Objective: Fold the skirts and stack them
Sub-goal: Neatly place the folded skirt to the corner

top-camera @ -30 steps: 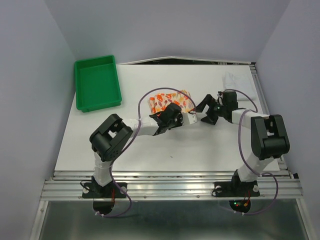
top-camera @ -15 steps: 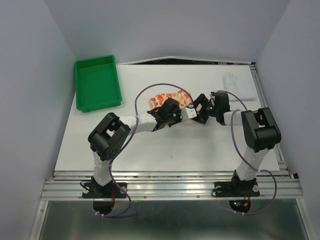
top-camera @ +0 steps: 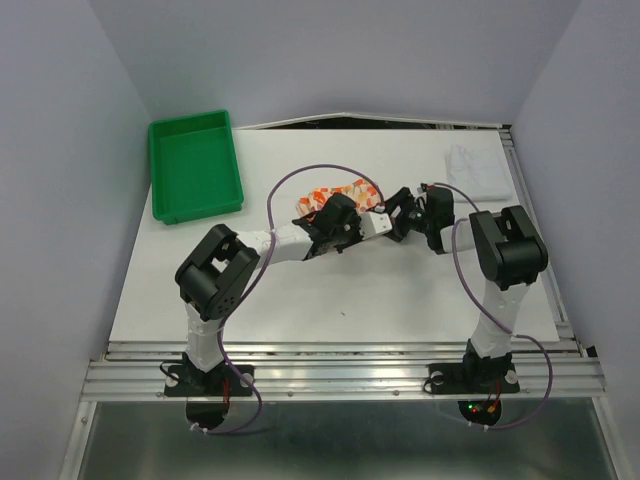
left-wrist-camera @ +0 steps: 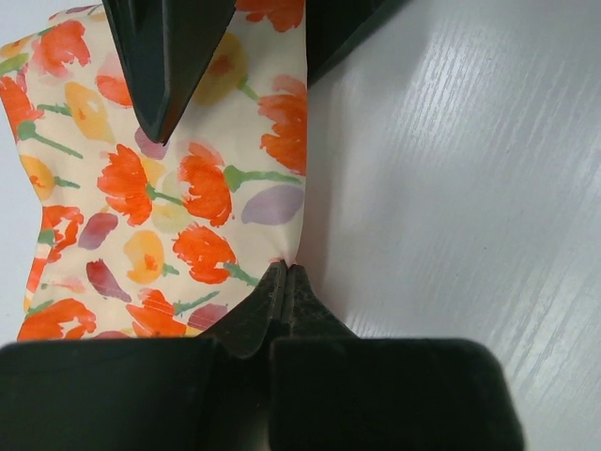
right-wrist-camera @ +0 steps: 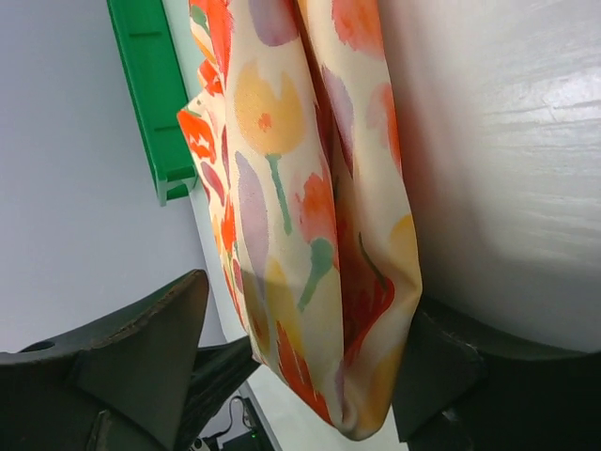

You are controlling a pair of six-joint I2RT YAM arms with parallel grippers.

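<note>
The cream floral skirt [top-camera: 340,193] lies bunched at the table's middle. My left gripper [top-camera: 387,223] is shut on its near right edge; in the left wrist view the jaws [left-wrist-camera: 285,270] pinch the hem of the floral skirt [left-wrist-camera: 169,188]. My right gripper [top-camera: 400,208] faces it from the right, open. In the right wrist view its fingers [right-wrist-camera: 150,348] stand wide apart with a fold of the floral skirt [right-wrist-camera: 300,207] hanging between them, touching the right finger. The white skirt [top-camera: 476,166] lies at the back right.
A green plastic tray [top-camera: 194,166] stands at the back left, its rim also in the right wrist view [right-wrist-camera: 146,94]. The two grippers are close together, nearly touching. A purple cable loops over the floral skirt.
My right gripper has moved left, up to the floral skirt and my left gripper. The left gripper has stayed almost still with the skirt's edge held.
</note>
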